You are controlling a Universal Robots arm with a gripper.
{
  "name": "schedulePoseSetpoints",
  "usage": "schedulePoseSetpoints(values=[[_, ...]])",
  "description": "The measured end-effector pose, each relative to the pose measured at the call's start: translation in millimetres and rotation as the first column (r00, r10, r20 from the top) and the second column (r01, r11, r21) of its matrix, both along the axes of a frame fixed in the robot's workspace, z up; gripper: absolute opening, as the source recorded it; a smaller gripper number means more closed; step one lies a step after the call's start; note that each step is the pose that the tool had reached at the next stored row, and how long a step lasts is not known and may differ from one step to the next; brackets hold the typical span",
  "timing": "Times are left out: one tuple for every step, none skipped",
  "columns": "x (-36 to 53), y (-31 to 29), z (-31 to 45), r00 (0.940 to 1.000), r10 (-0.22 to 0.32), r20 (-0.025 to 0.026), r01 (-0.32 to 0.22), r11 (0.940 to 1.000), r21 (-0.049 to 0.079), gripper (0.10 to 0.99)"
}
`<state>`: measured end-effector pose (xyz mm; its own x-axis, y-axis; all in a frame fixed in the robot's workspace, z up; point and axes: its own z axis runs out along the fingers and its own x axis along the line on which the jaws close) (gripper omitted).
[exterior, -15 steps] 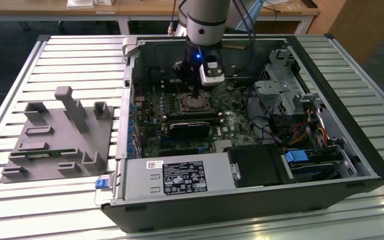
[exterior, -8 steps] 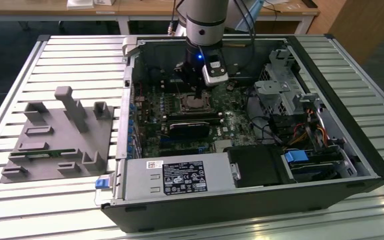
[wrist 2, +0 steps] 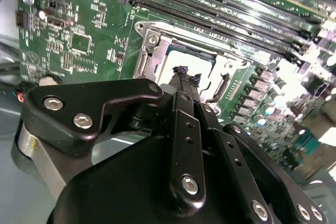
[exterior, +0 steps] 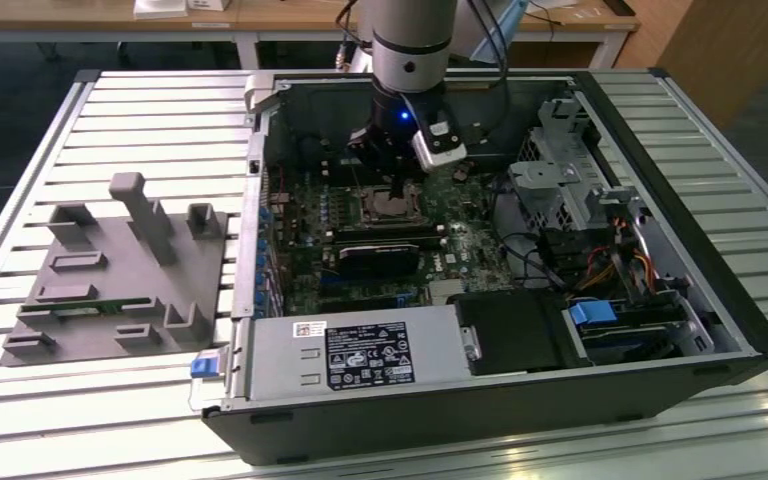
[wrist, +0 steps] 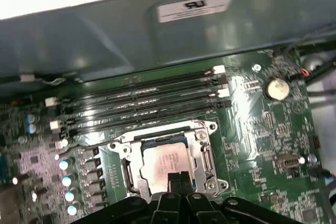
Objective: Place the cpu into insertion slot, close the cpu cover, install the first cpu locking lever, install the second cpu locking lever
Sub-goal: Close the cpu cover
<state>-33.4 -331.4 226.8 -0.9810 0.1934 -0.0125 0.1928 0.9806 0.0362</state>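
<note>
The cpu lies flat in the insertion slot on the green motherboard, its pale silver face up. Around it the cpu cover lies down as a silver frame. In the second wrist view the cpu shows pale inside that cover. My gripper hangs just over the near edge of the chip, its two black fingers pressed together with nothing seen between them. In the exterior view the gripper points straight down above the socket, inside the open computer case. A locking lever can be made out apart from the frame.
Long memory slots run beside the socket, with the case wall behind them. A black heatsink block, the grey power supply and a drive cage crowd the case. A grey fixture stands on the slatted table.
</note>
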Motion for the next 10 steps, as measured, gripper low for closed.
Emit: schedulePoseSetpoints(values=[[0.0,0.0,-0.1,1.0000,0.007,0.0000,-0.007,1.0000,0.000,0.106],[0.0,0.0,-0.3,0.9999,0.010,0.0000,-0.010,0.9999,0.000,0.106],[0.0,0.0,-0.3,0.9999,0.011,0.0000,-0.011,0.9999,0.000,0.106],[0.0,0.0,-0.3,0.9999,0.012,0.0000,-0.012,0.9999,0.000,0.106],[0.0,0.0,-0.3,0.9999,0.012,0.0000,-0.012,0.9999,0.000,0.106],[-0.1,0.0,0.1,0.9999,0.012,0.0000,-0.012,0.9999,0.000,0.106],[-0.1,0.0,1.2,0.9999,0.012,0.0001,-0.012,0.9999,0.000,0.106],[-0.1,0.0,2.6,0.9999,0.012,0.0001,-0.012,0.9999,0.000,0.106],[-0.1,0.0,4.2,0.9999,0.012,0.0001,-0.012,0.9999,0.000,0.106],[-0.1,0.0,5.8,0.9999,0.012,0.0001,-0.012,0.9999,0.000,0.106]])
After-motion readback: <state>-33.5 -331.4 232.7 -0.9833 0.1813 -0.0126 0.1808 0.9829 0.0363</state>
